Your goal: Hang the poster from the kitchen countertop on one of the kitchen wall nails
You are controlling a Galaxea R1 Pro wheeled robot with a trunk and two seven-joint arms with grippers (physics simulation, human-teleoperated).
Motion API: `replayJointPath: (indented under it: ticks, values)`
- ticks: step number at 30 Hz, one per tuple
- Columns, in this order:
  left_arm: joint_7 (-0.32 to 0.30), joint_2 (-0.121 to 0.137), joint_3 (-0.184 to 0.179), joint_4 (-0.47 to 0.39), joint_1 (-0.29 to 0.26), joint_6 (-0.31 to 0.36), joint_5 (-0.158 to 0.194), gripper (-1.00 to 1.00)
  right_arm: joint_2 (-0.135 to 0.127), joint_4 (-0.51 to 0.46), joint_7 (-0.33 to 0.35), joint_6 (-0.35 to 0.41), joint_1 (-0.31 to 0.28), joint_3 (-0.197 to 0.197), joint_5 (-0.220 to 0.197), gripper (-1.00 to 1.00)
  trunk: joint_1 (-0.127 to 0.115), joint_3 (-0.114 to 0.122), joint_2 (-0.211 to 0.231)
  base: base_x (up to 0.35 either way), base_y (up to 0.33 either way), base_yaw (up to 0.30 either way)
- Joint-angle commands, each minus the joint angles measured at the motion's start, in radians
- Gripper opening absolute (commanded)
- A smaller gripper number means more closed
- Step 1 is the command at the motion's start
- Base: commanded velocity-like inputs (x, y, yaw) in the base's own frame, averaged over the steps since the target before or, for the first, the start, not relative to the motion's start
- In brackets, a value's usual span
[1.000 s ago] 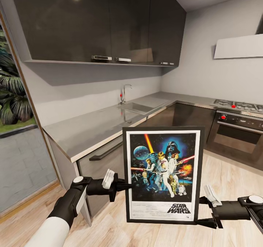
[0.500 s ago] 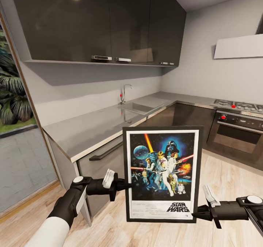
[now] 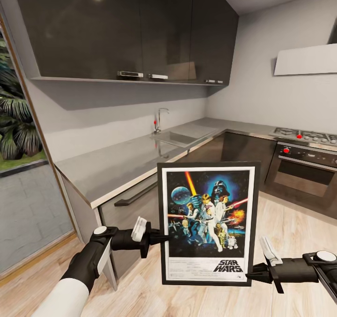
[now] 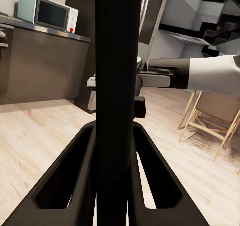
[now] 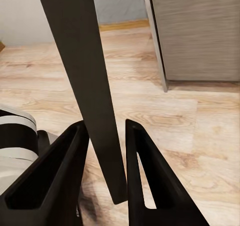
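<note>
A green plant [image 3: 16,120] showed through the glass far to the left of the poster. The left tool [image 3: 164,237] was at the poster's left edge, low down. In the left wrist view, its two black fingers [image 4: 80,178] were pressed tight on both sides of the thin dark frame, so the left tool was closed on the poster.

The poster [image 3: 208,223] stood upright in the air, in front of the robot and over the wooden floor [image 3: 299,232]. It was off the table [image 3: 126,160]. The grey table lay behind the poster and a bit to its left. A steel sink [image 3: 180,138] with a tap [image 3: 160,119] sat in the table, farther back from the poster. Dark cupboards [image 3: 131,26] hung on the wall high above the poster.

The right tool [image 3: 252,275] was at the poster's bottom right corner. In the right wrist view, the poster's dark edge [image 5: 87,85] ran between the two black fingers [image 5: 137,171]. One finger looked like it touched the edge. A small gap showed beside the other finger. I could not tell if the right tool was really gripping the poster.

An oven [image 3: 304,172] with a hob [image 3: 304,135] on top stood behind the poster, to its right. A pale hood [image 3: 306,59] hung on the wall above the hob.
</note>
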Motion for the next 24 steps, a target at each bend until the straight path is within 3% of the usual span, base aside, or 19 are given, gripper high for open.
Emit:
replayJointPath:
  ticks: [1,4,5,24]
  values:
    - [-0.017,0.000,-0.003,0.000,0.000,0.002,0.005,-1.00,0.000,0.000,0.001,0.008,-0.001,-0.002,0.002,-1.00,0.000,-0.001,-0.001,0.000,0.000,0.000]
    - [-0.017,0.000,-0.003,0.000,0.000,0.002,0.005,-1.00,0.000,0.000,0.001,0.008,-0.001,-0.002,0.002,-1.00,0.000,-0.001,-0.001,0.000,0.000,0.000]
    - [-0.017,0.000,-0.003,0.000,0.000,0.002,0.005,1.00,0.000,0.000,0.001,0.008,-0.001,-0.002,0.002,-1.00,0.000,-0.001,-0.001,0.000,0.000,0.000]
    - [-0.017,0.008,0.000,0.001,0.000,0.001,0.003,1.00,-0.001,0.000,0.001,0.008,-0.001,-0.003,0.002,-1.00,0.000,-0.001,-0.001,0.000,0.000,0.000]
